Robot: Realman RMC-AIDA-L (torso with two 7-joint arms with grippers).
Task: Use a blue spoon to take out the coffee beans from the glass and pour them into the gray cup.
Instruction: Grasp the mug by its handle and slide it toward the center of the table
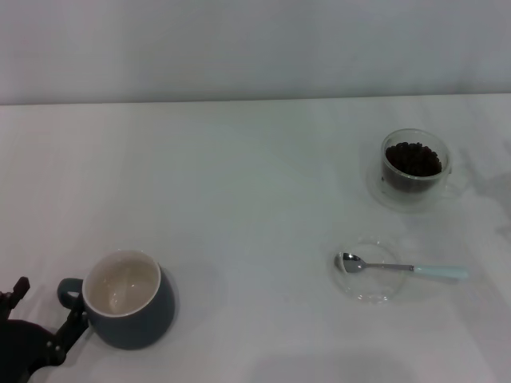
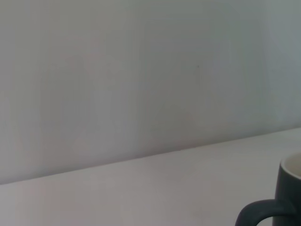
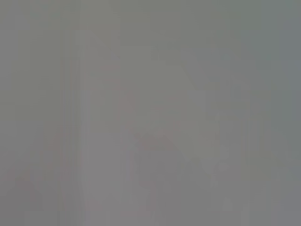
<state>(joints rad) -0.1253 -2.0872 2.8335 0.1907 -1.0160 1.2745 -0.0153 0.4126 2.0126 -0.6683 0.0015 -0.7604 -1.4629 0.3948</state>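
Observation:
The gray cup [image 1: 132, 303] stands at the near left, cream-white inside and empty, its loop handle facing my left gripper. It also shows in the left wrist view [image 2: 288, 195]. My left gripper [image 1: 44, 307] sits in the near left corner right beside the cup's handle, fingers apart and holding nothing. The blue spoon [image 1: 399, 268] lies across a flat clear dish, bowl to the left and pale blue handle to the right. The glass [image 1: 413, 169] stands at the far right, filled with coffee beans [image 1: 413, 158]. My right gripper is out of view.
The flat clear glass dish [image 1: 369, 289] under the spoon lies on the white table [image 1: 255, 199]. A plain light wall runs behind the table's far edge. The right wrist view shows only a blank grey surface.

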